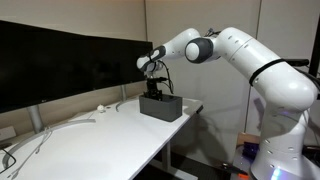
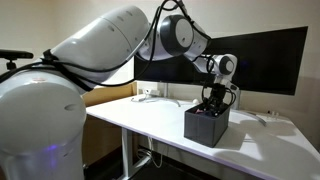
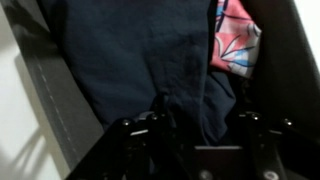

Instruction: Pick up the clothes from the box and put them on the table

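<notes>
Gripper [image 3: 200,128] is pointed down at the mouth of the box [image 1: 162,108]. Its fingers are dark on dark cloth, but the jaws are still apart, not clamped. The navy garment [image 3: 140,50] lies directly under it, filling most of the box. The pink-and-red patterned garment [image 3: 236,40] is wedged against one box wall, touching the navy. The white table [image 1: 90,140] is under the box.

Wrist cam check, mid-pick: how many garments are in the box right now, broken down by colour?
Dark navy garment: 1
Pink-and-red patterned garment: 1
Total: 2, both lying inside the box; anything buried beneath them is hidden.
</notes>
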